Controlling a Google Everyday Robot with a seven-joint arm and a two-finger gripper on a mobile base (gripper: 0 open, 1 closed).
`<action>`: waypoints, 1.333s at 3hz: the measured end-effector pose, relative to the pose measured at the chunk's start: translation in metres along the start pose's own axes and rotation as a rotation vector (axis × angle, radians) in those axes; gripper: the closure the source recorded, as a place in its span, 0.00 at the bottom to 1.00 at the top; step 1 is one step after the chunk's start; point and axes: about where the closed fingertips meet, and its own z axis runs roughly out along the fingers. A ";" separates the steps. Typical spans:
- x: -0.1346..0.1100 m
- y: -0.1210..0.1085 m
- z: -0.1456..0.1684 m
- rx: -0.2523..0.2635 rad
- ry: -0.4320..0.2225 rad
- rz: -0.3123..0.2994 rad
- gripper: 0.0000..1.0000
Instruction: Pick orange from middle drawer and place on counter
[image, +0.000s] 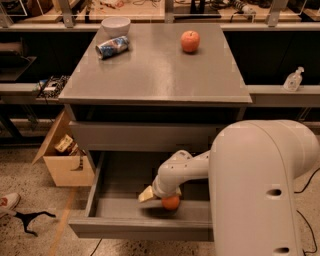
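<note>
The orange (170, 202) lies in the open middle drawer (120, 177), near its front wall and right of centre. My gripper (167, 196) reaches down into the drawer and sits right over the orange, touching or nearly touching its top. A tan part of the gripper sticks out to the left of the fruit. The counter (155, 75) is the grey cabinet top above. My white arm body (260, 190) fills the lower right and hides the drawer's right end.
On the counter stand a redder apple (190, 41), a lying blue can (112, 47) and a white bowl (115, 25). The shut upper drawer front (140, 136) overhangs the open drawer. A cardboard box (65, 160) stands on the floor to the left.
</note>
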 end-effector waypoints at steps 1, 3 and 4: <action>0.001 -0.009 0.009 -0.005 0.002 0.002 0.39; 0.008 -0.032 0.008 -0.004 0.014 -0.037 0.86; 0.024 -0.049 -0.016 -0.021 0.018 -0.048 1.00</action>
